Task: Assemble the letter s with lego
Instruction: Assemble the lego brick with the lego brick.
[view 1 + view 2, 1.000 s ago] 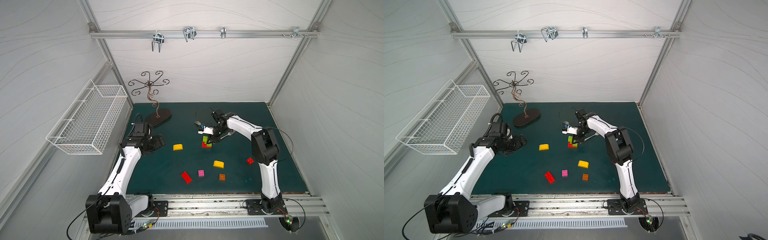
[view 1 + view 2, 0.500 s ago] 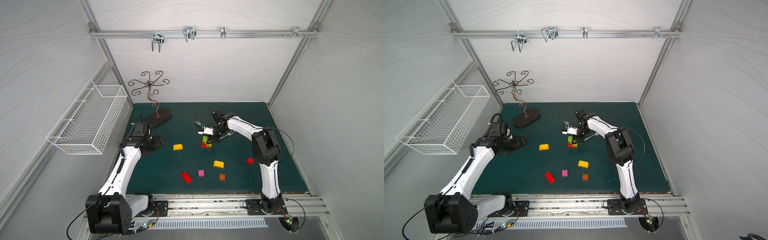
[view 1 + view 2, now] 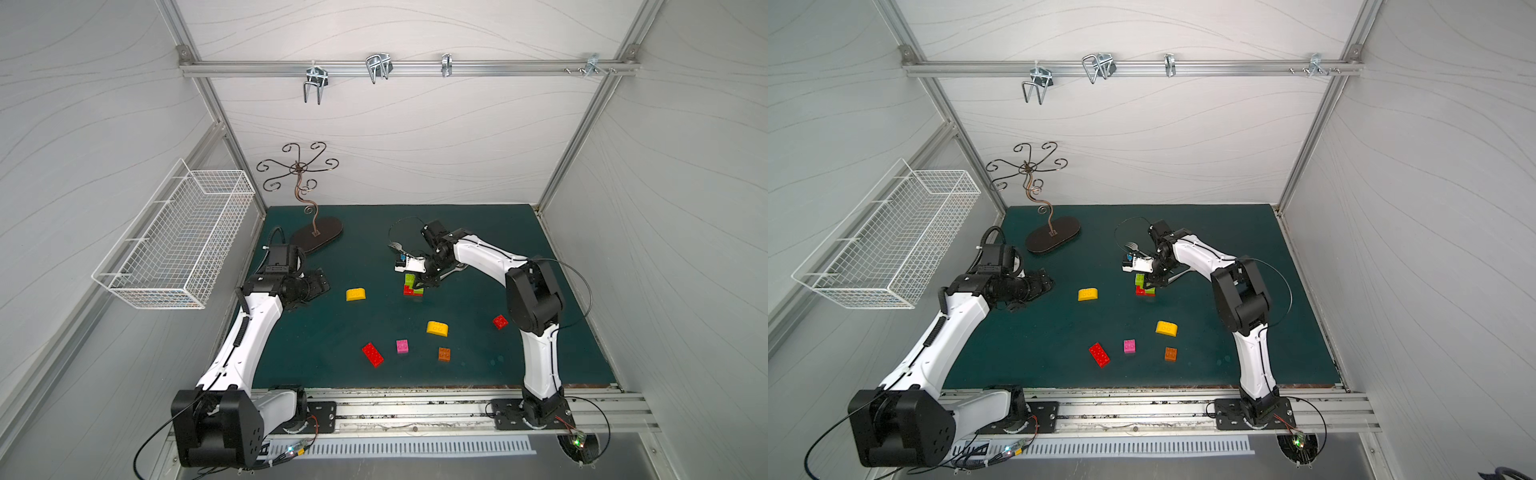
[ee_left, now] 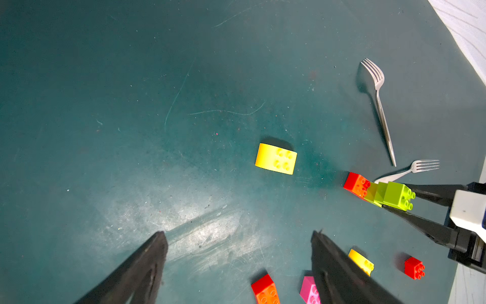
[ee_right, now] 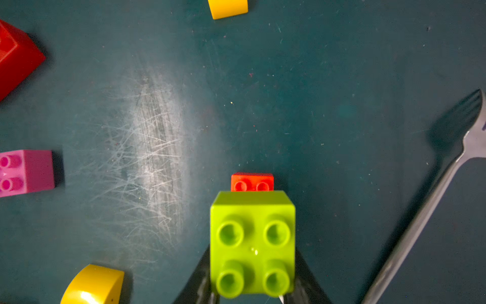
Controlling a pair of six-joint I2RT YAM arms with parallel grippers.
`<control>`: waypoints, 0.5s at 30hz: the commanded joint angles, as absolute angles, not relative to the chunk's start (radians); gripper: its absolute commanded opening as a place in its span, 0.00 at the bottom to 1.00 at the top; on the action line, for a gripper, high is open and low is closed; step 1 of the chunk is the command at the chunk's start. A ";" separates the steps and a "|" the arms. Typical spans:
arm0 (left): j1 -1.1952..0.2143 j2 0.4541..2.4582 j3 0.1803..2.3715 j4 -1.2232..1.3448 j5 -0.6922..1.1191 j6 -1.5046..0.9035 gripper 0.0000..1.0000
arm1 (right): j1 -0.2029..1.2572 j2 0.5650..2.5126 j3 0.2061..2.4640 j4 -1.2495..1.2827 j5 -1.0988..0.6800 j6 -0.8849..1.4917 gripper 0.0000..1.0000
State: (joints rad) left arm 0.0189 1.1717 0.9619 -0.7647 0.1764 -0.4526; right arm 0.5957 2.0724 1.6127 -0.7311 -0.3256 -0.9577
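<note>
In both top views a short lego stack (image 3: 411, 286) stands just below the middle of the frame on the green bench (image 3: 365, 257), a red base brick (image 3: 408, 291) under a lime green brick (image 3: 409, 278); the right end effector (image 3: 422, 283) is at the stack, and the left end effector (image 3: 318, 286) hangs well apart at centre left. The other pieces lie unjoined: the upper yellow rounded brick (image 3: 355, 294) left of the stack, and lower in the frame the lower yellow rounded brick (image 3: 437, 328), small red brick (image 3: 500, 321), long red brick (image 3: 372, 354), pink brick (image 3: 402, 345) and orange brick (image 3: 444, 353). In the left wrist view the left end effector's jaws gape wide at the bottom of the frame with nothing between them; at right the stack shows red, then lime green set off to one side; a fork (image 4: 381, 113) and a second fork (image 4: 420, 167) lie near it. In the right wrist view the black fingers (image 5: 307, 287) press both sides of the lime green brick at bottom centre, so that end effector is closed on it; red studs peek past its upper edge. By these views only a first bend of the S exists; six loose bricks are yet to be used.
</note>
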 commanded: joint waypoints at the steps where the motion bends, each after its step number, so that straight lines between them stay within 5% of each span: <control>1: 0.025 1.167 0.962 -0.744 0.179 -0.453 0.88 | 0.609 2.120 1.544 -0.798 -0.255 -0.958 0.09; 15: 0.025 1.165 0.963 -0.746 0.178 -0.453 0.88 | 0.603 2.123 1.568 -0.759 -0.212 -0.954 0.08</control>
